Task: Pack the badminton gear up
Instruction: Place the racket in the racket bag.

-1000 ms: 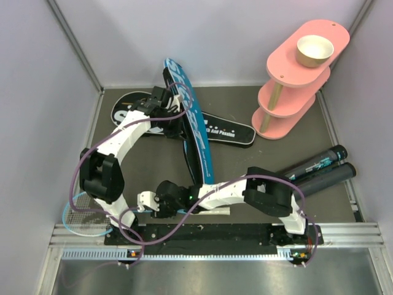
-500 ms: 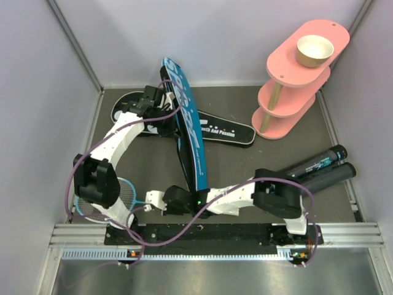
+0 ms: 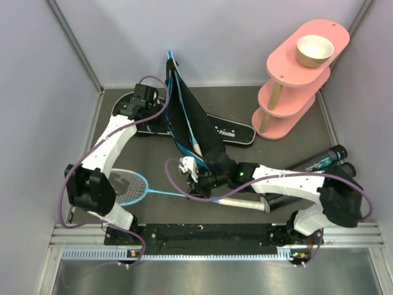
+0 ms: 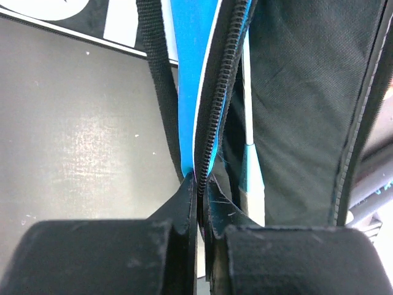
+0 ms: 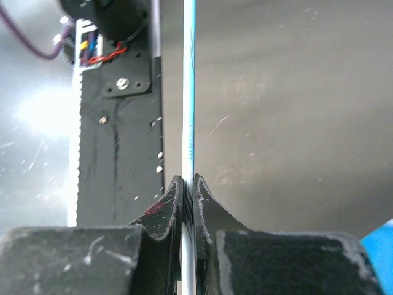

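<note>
the left claw [image 4: 199, 187] is pinched tight on the zipper edge of the blue fabric racket bag [image 4: 193, 61], propping its mouth open, and the right claw [image 5: 187, 184] is clamped on the thin shaft of the blue-framed racket [image 3: 130, 185], its head lying well clear of the bag, so a skewed feed could snag the zipper and tear that edge loose.

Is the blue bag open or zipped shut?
Open. The left gripper pinches the bag's unzipped edge; its sides gape, showing black lining and a racket shaft inside.
</note>
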Motion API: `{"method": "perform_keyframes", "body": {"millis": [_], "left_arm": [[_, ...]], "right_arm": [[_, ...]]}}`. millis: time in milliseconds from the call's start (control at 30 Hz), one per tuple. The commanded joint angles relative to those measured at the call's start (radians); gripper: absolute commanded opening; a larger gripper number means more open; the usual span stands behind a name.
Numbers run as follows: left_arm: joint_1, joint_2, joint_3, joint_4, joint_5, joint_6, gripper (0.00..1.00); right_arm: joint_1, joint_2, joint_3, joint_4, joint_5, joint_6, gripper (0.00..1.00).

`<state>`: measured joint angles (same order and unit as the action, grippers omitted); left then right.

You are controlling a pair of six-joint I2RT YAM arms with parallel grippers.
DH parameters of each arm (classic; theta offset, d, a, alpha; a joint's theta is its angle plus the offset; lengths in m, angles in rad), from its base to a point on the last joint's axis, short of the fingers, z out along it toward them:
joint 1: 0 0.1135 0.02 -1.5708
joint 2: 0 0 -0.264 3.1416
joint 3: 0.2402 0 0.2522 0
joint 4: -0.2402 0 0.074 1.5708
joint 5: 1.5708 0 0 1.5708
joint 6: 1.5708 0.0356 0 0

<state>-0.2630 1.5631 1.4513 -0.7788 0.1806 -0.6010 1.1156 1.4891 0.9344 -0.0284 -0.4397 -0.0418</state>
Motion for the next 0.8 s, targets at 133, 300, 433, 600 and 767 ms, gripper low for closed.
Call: {"method": "perform_keyframes", "body": {"millis": [133,300,433,600,767], "left_arm": [[0.105,-0.060,0.165,0.153,-0.320,0.004,0.00],[0.146,-0.044,0.231,0.136,-0.354,0.049,0.00],[0.194,-0.041,0.205,0.173,-0.348,0.058,0.00],[0.255,0.009,0.201,0.205,-0.276,0.060,0.00],[0.370,0.051,0.215,0.225,-0.211,0.075,0.00]], "right_arm": [[-0.013,-0.162,-0.083,-0.097,-0.221,0.025,0.00],[-0.022,-0.243,-0.143,-0.114,-0.186,0.063,0.00],[-0.028,-0.326,-0.155,-0.182,-0.108,0.063,0.00],[-0.034,-0.429,-0.169,-0.215,-0.045,0.086,0.00],[-0.034,-0.529,-0.216,-0.219,0.034,0.126,0.00]]}}
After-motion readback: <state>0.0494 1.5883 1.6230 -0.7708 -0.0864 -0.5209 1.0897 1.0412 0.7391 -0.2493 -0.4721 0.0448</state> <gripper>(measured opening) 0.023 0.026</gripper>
